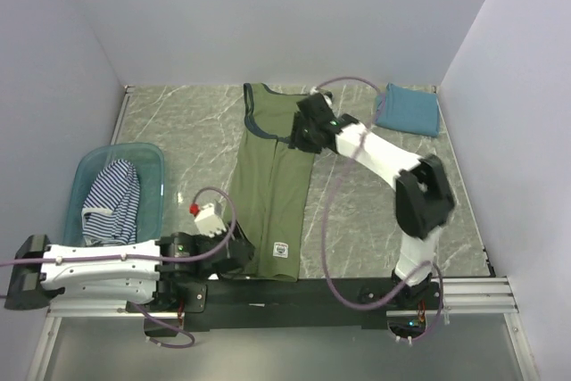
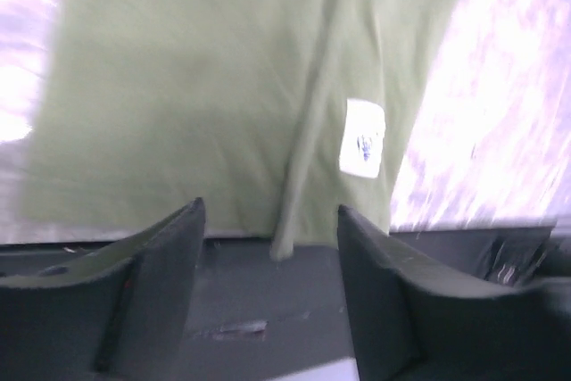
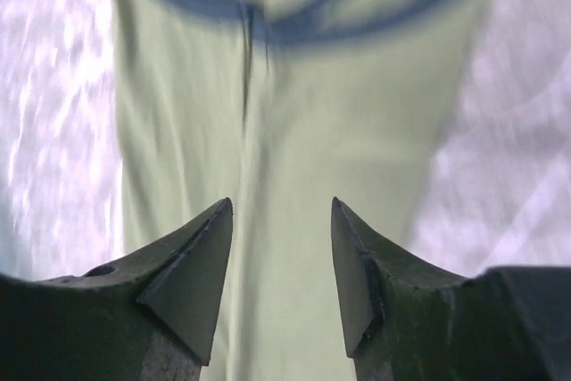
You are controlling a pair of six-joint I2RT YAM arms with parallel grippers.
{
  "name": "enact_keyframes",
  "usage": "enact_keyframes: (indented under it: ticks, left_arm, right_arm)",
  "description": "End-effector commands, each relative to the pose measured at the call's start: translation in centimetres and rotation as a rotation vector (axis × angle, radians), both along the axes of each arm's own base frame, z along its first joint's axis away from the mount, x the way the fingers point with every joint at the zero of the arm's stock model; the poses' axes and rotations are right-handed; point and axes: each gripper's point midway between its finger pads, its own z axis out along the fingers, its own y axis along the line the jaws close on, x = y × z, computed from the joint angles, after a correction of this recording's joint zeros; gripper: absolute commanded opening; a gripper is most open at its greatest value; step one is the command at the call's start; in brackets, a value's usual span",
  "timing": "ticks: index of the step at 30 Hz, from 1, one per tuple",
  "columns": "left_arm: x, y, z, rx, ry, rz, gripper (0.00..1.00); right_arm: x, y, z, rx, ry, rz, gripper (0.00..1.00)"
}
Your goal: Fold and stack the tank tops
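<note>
**Olive top folded to a strip, both arms let go at its ends**

Top view:
- The olive-green tank top lies mid-counter as a long narrow strip. Its neck is at the far end, its hem at the near edge, and the label patch faces up.
- The left gripper sits at the hem's left corner and the right gripper at the neck end. One arm per end suits a lengthwise fold, and a crosswise fold probably comes next.
- The teal-blue tank top is folded in the far right corner, well apart. It is likely the base of the stack.
- The striped tank top is bunched in the translucent tub, not yet folded.
- The finger gaps are too small to read from up here.

Left wrist:
- The fingers are spread with nothing between them. The hem lies just beyond the tips.
- A fold ridge runs down beside the label patch, and its end pokes past the counter edge over a dark strip.
- The frame is blurred, so the layer count can't be told.

Right wrist:
- The fingers are spread over the cloth just below the dark trim, gripping nothing.
- Whether the tips touch the fabric can't be told.
- The top of the neckline is cut off by the frame, and the motion blur still leaves a lengthwise crease visible.
</note>
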Motion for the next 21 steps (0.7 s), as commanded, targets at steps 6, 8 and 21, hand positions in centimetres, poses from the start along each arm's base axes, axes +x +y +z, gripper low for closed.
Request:
enact_keyframes:
  ticks: [6, 8, 21]
  left_arm:
    - [3.2, 5.8, 0.8, 0.031, -0.002, 0.165, 0.65]
    - [3.1, 6.6, 0.2, 0.022, 0.021, 0.198, 0.64]
    - [0.9, 8.4, -2.9, 0.104, 0.177, 0.256, 0.70]
  right_arm:
    - [-15.3, -1.5, -0.9, 0.107, 0.009, 0.035, 0.51]
    - [-19.2, -2.1, -2.8, 0.141, 0.054, 0.031, 0.51]
    - [-34.1, 0.4, -7.3, 0.227, 0.249, 0.159, 0.55]
